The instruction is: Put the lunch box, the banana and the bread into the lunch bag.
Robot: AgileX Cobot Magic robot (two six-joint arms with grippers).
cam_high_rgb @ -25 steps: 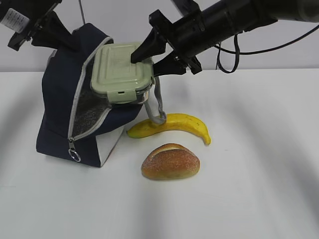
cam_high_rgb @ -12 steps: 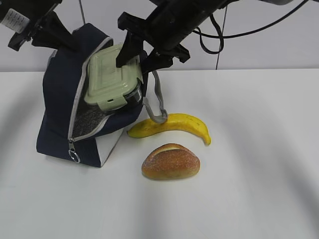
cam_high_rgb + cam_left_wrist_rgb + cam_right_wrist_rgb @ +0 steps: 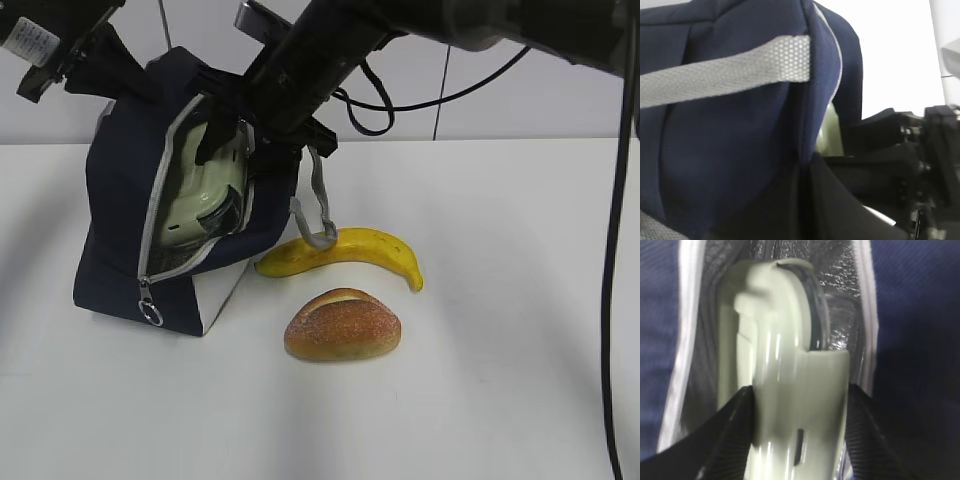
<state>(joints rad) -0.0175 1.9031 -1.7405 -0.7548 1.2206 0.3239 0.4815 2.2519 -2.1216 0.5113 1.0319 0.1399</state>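
One gripper [image 3: 228, 140], the right, grips the box [image 3: 203, 195] inside the bag [image 3: 115, 230]; the banana [image 3: 345, 250] lies at its 4 o'clock. Left gripper [image 3: 85, 55]: cannot tell.

Lunch box [image 3: 200, 195] inside lunch bag [image 3: 120, 240]; banana [image 3: 345, 252] right, bread [image 3: 342, 325] before it.

Matte black arms [image 3: 330, 50], black cables [image 3: 440, 95], white label [image 3: 28, 40].

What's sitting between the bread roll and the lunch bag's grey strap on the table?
The banana lies between them in the exterior view: the bread sits just in front of it, apart from it, and the grey strap of the lunch bag hangs onto its left part.
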